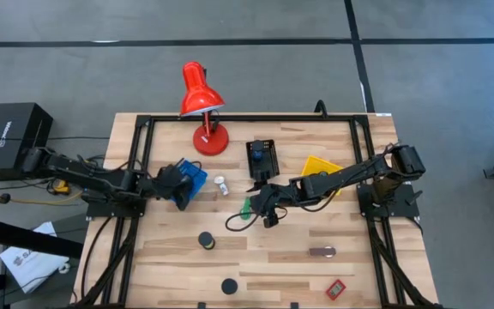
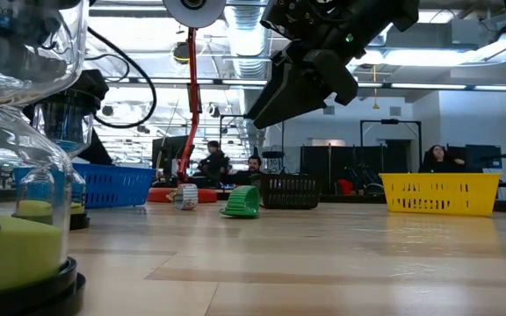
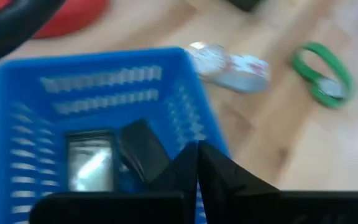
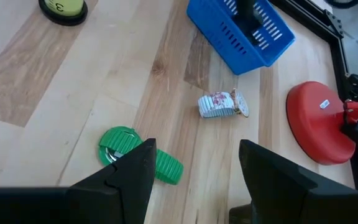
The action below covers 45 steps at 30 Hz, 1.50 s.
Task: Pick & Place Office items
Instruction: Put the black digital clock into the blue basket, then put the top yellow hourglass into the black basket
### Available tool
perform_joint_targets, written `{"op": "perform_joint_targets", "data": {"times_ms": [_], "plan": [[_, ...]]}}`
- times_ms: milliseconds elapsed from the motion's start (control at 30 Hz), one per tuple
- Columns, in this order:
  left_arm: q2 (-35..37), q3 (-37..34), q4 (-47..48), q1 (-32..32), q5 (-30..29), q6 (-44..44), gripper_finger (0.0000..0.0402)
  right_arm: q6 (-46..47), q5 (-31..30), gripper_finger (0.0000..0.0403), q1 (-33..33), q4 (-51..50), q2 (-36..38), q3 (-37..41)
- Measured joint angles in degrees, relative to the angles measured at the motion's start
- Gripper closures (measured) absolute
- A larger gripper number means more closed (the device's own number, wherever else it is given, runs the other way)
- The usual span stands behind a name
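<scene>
Two dark fingers of your right hand (image 4: 194,165) spread wide, above green item (image 4: 138,155) | landmark blue bin (image 1: 191,176): green item and white tube (image 1: 220,184) lie beside it on worktop (image 1: 281,257) | left hand (image 3: 197,165) pinched together, empty, over bin | most items unplaced.

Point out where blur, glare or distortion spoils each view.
Left wrist view: motion blur smears the blue bin, white tube and green item. Low view: a close object at the left edge looms large and soft. Right wrist view: crisp on the green item. High view: evenly lit.
</scene>
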State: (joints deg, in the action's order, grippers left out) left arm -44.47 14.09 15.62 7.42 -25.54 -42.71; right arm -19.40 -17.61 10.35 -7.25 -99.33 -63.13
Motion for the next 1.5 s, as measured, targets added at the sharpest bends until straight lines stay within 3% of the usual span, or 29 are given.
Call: {"op": "perform_joint_targets", "data": {"times_ms": [133,433,633,967,1100,1333,1500], "plan": [[0.0,0.0,0.44,0.0,-5.5,-0.93,0.04,0.0,0.0,0.0182,0.0,0.0,0.0,0.0],[0.0,0.0,2.52,-2.21,-9.82,-0.9,0.0401,0.0,0.0,0.0182,0.0,0.0,0.0,0.0],[-0.57,0.0,7.9,-5.98,-6.8,-4.25,0.0401,-0.01,0.0,0.0182,0.0,0.0,0.0,0.0],[-0.7,0.0,5.58,-5.9,-6.09,-4.7,0.0401,0.0,-0.01,0.0182,0.0,0.22,0.0,0.0],[-0.7,0.0,-5.36,-4.7,-6.44,0.58,0.0401,0.0,0.0,0.0182,0.0,0.61,0.0,0.0],[-0.68,0.04,-39.77,-1.76,-9.98,24.99,0.0401,-0.07,0.0,0.0182,0.0,1.22,-0.44,-0.04],[-0.68,0.04,-45.09,-0.31,-8.55,28.62,0.0401,-0.37,-0.38,0.0182,0.47,-10.62,1.27,0.04]]}}
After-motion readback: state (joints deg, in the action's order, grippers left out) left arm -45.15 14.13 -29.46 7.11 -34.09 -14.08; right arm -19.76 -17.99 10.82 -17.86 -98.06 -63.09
